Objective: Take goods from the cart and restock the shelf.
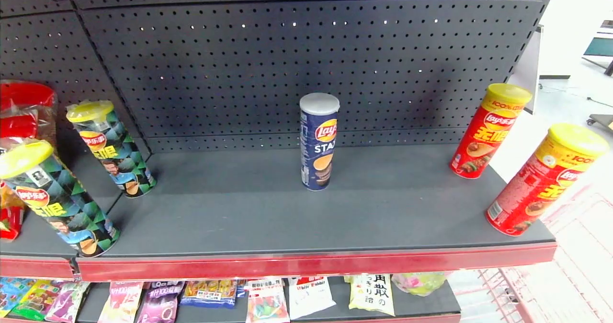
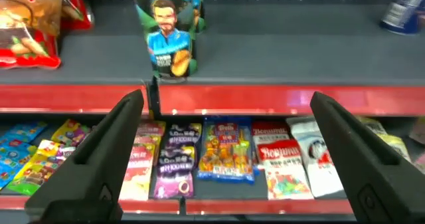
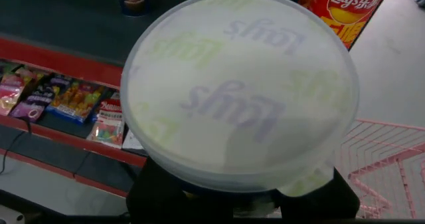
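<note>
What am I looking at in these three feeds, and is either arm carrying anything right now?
It is a wheeled robot with two arms, each ending in a two-fingered gripper. The wide picture comes from its head camera, facing a shop shelf. A blue can stands mid-shelf, with two red cans on the right and two green-patterned cans on the left. Snack bags lie on the level below, and the pink cart is at the lower right. The other two pictures come from cameras on the wrists. The left gripper is open and empty, facing the shelf's red edge. The right wrist camera looks straight onto the pale lid of a can that the right gripper appears to hold.
</note>
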`<state>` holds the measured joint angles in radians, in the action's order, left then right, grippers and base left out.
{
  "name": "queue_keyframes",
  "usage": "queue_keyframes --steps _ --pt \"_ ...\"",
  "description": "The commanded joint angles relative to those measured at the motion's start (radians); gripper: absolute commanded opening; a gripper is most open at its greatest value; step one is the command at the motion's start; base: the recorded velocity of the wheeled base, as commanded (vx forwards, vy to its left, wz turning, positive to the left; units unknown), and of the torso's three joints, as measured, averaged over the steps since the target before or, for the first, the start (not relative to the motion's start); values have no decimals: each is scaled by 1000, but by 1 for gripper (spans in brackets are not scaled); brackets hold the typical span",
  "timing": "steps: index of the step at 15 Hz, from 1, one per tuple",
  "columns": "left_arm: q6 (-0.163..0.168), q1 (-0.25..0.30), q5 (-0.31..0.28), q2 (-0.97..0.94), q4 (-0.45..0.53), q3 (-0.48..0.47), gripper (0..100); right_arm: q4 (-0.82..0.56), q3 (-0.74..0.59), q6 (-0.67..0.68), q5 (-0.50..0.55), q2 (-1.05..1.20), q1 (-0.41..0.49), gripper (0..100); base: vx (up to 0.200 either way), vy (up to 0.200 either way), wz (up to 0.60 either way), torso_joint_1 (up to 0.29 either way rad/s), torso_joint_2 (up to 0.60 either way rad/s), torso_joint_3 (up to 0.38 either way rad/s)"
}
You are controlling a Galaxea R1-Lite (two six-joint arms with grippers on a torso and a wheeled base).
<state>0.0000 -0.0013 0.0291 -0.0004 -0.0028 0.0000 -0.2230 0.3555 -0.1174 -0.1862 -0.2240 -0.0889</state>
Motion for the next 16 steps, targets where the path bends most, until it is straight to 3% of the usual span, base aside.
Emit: queue_keyframes --steps 1,8,11,14,15,16 --pt "0 0 0 0 0 0 100 1 -1 -1 -1 -3 0 0 200 0 0 -17 -2 7" --pt "-2 0 2 0 1 0 100 1 -12 -1 -6 2 -2 0 29 0 0 0 1 0" --pt "8 -9 -11 39 0 0 100 2 -15 -1 -127 29 -2 0 0 0 0 0 0 0" --pt "37 -13 -103 40 -2 -2 100 1 5 1 -148 5 -2 0 0 0 0 0 0 0" --pt "43 -13 -104 42 0 -2 100 1 5 1 -147 -9 -2 0 0 0 0 0 0 0" --pt "35 -14 -135 48 -5 -28 100 2 6 1 -142 -24 0 0 0 0 0 0 0 0"
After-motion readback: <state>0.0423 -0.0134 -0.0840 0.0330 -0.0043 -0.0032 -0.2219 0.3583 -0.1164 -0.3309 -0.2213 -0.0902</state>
